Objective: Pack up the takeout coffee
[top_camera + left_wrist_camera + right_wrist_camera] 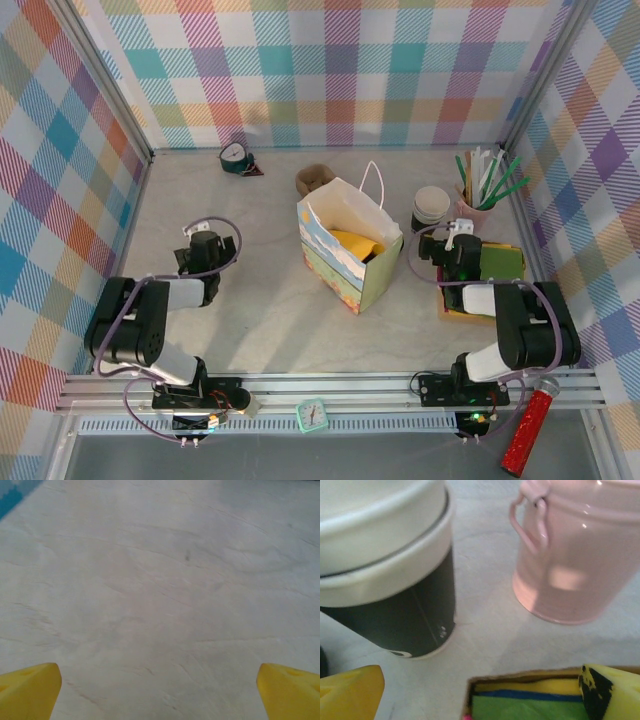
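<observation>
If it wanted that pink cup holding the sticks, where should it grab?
Probably the smooth round wall of the pink cup, right fingers coming in level from the near side: sticks crowd its mouth, blocking a top grab, and the stack of cups stands close on its left.

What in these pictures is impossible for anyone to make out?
Top view: contents of the paper bag; its walls hide all but something yellow.
Top view: the brown round thing behind the bag, too small to name.
Right wrist view: the stack of cups, cut off by the top edge, so uncountable.
Right wrist view: what the pink cup holds; the top edge cuts its mouth off.
</observation>
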Tool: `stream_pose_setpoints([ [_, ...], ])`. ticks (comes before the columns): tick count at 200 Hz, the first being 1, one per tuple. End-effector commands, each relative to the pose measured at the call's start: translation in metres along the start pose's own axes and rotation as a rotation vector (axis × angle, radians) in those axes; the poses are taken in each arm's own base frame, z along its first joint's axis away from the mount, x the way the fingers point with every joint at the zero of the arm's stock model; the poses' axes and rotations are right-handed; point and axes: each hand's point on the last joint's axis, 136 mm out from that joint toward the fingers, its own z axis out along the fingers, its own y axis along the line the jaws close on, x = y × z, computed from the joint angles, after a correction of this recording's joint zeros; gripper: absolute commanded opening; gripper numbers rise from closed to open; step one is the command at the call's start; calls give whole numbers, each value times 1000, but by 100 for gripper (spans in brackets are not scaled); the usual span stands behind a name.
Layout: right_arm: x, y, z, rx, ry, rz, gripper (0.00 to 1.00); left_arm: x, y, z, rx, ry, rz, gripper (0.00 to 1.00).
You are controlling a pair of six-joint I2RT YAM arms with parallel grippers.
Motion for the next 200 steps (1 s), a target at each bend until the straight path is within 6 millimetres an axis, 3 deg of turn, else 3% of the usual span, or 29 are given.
stream_pose_setpoints([
  [1,-24,14,4,-87,-126,-23,99,-32,-27,-3,158,-150,13,100],
  [31,-24,11,12,-91,-66,2,99,-29,-29,-1,171,-169,19,100],
  [200,-24,10,12,-90,-63,0,99,-28,-29,-1,171,-162,19,100],
])
